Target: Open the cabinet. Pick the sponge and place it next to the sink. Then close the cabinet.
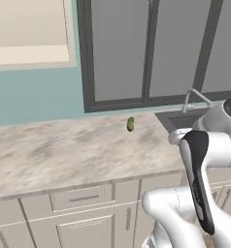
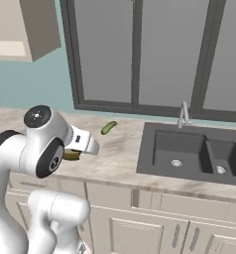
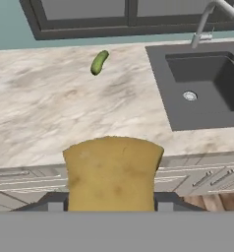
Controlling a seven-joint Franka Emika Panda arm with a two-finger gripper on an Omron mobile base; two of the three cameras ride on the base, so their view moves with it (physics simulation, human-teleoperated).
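A yellow-tan sponge (image 3: 112, 170) sits between the fingertips of my gripper (image 3: 111, 203), which is shut on it and held in the air in front of the counter edge. In the right base view a sliver of the sponge (image 2: 72, 155) shows under my hand, with the gripper (image 2: 73, 157) just above the counter front. The dark grey sink (image 3: 160, 78) lies ahead and to the right; its rim (image 2: 146, 149) is well right of the hand, and a corner of the sink (image 1: 172, 119) shows behind the arm. The beige cabinet (image 1: 30, 34) (image 2: 26, 30) hangs at upper left; I cannot tell how its door stands.
A small green pickle-like thing (image 3: 99, 62) (image 2: 108, 128) (image 1: 130, 124) lies on the marble counter (image 3: 50, 108) near the window. A faucet (image 2: 182, 115) (image 3: 203, 24) stands behind the sink. Beige drawers (image 1: 83, 197) run under the counter.
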